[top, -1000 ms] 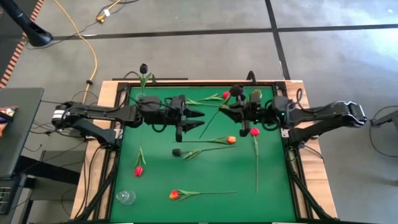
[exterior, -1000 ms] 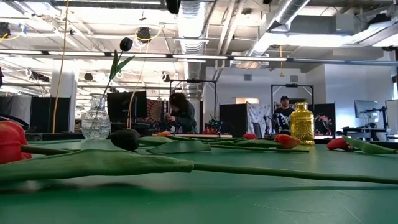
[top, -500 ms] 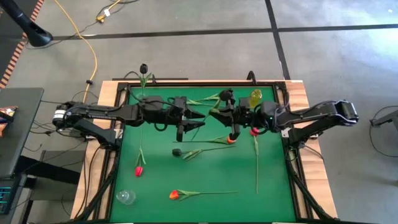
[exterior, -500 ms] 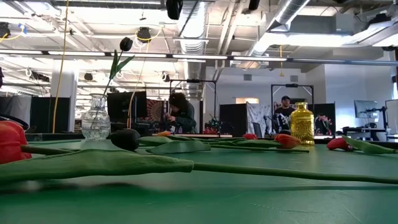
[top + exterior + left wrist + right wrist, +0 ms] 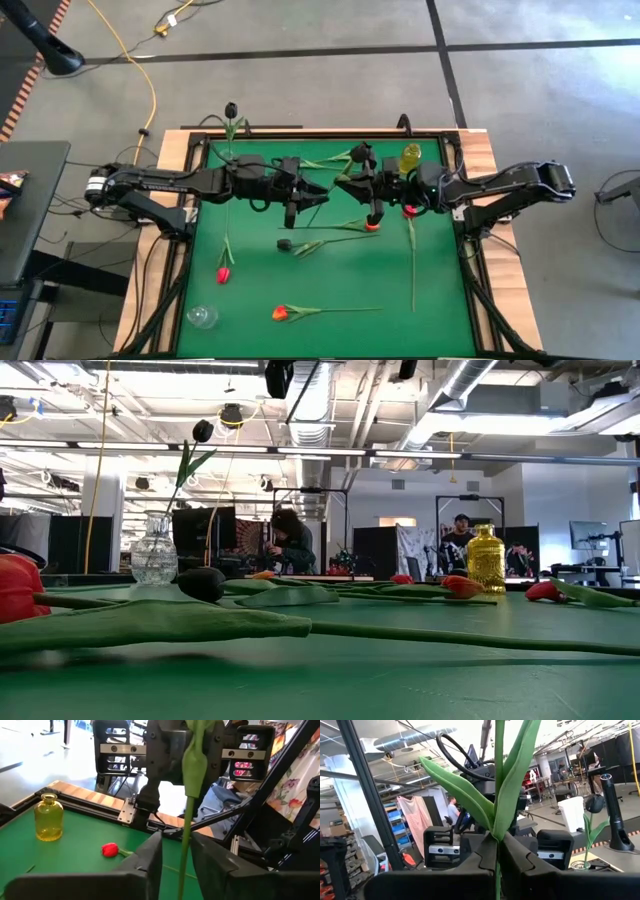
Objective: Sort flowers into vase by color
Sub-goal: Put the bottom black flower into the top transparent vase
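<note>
Mid-air handover over the bench [image 5: 440,300]: right hand [image 5: 497,851] clenched on a tulip stem [image 5: 498,780], holding it upright so left hand [image 5: 176,851], not yet clenched, straddles the same stem

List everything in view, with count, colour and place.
Table: one, green top.
Clear vase: one, far left corner.
Standing tulip: one, black, in clear vase.
Yellow vase: one, far right.
Clear cup: one, near left corner.
Red tulips: three, lying left and right.
Orange tulips: two, lying near edge and centre.
Black tulip: one, lying centre.
Held tulip: one, green stem, between the grippers.
People: at least three, room around.
Left gripper: jaws open around held stem.
Right gripper: jaws shut on it.
</note>
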{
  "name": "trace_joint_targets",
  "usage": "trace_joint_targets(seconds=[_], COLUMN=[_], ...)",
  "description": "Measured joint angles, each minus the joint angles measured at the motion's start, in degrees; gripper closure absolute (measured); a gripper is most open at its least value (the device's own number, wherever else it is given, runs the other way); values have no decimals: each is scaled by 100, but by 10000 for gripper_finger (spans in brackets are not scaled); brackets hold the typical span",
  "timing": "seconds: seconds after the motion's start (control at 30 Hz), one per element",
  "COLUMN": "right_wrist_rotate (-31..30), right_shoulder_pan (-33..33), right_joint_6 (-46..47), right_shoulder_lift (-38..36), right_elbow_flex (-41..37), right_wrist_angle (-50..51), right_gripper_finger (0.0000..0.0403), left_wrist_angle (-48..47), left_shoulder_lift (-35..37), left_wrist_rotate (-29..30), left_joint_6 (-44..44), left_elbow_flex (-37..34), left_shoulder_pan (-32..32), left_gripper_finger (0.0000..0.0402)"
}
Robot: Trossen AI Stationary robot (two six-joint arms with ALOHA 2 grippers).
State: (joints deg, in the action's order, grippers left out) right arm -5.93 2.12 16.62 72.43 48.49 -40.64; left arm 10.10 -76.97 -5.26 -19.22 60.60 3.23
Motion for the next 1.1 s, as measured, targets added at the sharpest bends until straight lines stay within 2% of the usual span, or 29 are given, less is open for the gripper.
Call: trace_joint_targets(seconds=[0.27, 0.5, 0.67, 0.77, 0.87, 0.97, 1.1], right_wrist_rotate=[-2, -2, -1, 0, 0, 11, 24], right_shoulder_pan=[-1, 82, 127, 120, 110, 113, 117], right_joint_6=[-2, -2, 152, 555, 585, 593, 595], right_shoulder_lift=[1, 1, 0, -1, -4, -12, -48], right_elbow_flex=[0, 0, 0, 0, 0, 0, 0], right_wrist_angle=[25, 33, 33, 29, 23, 50, 44], right_gripper_finger=[367, 349, 298, 252, 202, 159, 129], left_wrist_angle=[-13, -17, -10, -19, -40, -42, -203], left_shoulder_lift=[0, 0, 0, 28, 139, 365, 854], left_wrist_rotate=[-9, -23, -20, 36, 155, 502, 1166], left_joint_6=[13, 9, 12, 63, 133, 317, 759], left_elbow_flex=[0, 0, 0, 0, 0, 0, 0], left_shoulder_pan=[-1, -5, -5, 34, 125, 241, 420], left_gripper_finger=[394, 400, 400, 400, 400, 400, 400])
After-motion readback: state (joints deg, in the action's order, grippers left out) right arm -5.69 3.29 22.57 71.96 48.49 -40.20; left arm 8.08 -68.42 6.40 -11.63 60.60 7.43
